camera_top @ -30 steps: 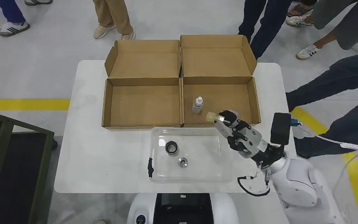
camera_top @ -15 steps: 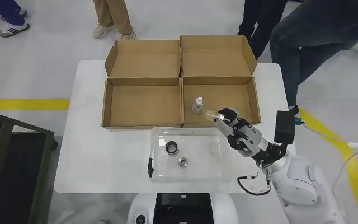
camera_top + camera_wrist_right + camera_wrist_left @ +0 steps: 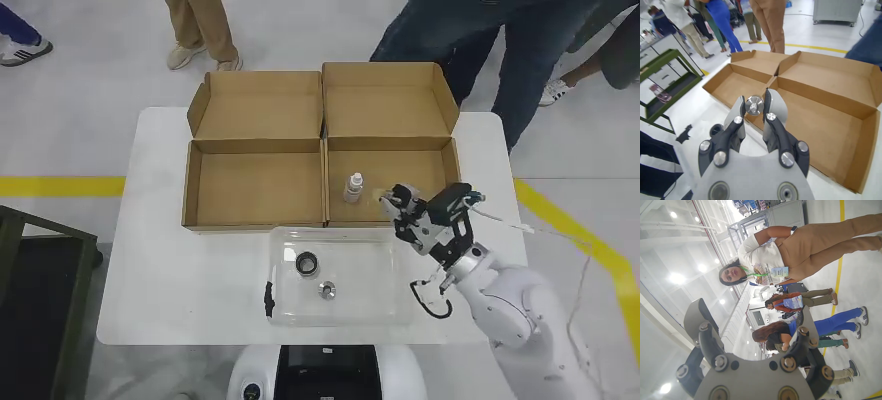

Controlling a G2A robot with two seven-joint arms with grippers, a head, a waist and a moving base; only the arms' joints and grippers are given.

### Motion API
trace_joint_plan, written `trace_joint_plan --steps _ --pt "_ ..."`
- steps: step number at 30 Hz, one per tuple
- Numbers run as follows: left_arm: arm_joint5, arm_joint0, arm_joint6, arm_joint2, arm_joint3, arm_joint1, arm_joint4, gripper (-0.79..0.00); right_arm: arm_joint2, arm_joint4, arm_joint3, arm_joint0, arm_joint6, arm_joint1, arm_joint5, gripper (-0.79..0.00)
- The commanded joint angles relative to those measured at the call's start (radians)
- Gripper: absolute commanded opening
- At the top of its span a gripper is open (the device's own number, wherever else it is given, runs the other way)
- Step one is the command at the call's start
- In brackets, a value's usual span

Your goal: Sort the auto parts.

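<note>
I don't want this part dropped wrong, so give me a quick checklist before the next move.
1. Right gripper shut on the round metal part: ok.
2. Part above the right box, near its front wall: ok.
3. Small bottle in that box stands apart from the drop spot: ok.
4. Left gripper open, holding nothing: ok.
5. Clear tray emptied: not ok; ring and nut lie in it.

The small metal part (image 3: 327, 290) is unclear, perhaps a nut.

Two cardboard boxes (image 3: 255, 190) (image 3: 405, 165), one clear tray (image 3: 365, 272), four small parts (image 3: 307, 263) (image 3: 326, 290) (image 3: 268, 298) (image 3: 353, 187) (image 3: 754, 108)
</note>
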State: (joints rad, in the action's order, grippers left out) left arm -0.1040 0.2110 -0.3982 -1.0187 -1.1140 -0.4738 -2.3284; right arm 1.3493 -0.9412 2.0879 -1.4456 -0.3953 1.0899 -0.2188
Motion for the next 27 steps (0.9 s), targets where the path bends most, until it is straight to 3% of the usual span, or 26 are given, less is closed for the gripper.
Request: trace_joint_plan --steps 1,10,27 --pt "0.000 0.000 0.000 0.000 0.000 0.000 0.000 0.000 -0.009 -0.032 -0.010 0.015 -0.052 0.001 0.042 -0.785" --pt "0.000 0.000 0.000 0.000 0.000 0.000 0.000 0.000 -0.085 -0.029 -0.127 0.154 -0.238 0.014 0.108 -0.785" --pt "0.000 0.000 0.000 0.000 0.000 0.000 0.000 0.000 -0.241 -0.090 -0.316 0.390 -0.436 0.051 0.215 -0.785"
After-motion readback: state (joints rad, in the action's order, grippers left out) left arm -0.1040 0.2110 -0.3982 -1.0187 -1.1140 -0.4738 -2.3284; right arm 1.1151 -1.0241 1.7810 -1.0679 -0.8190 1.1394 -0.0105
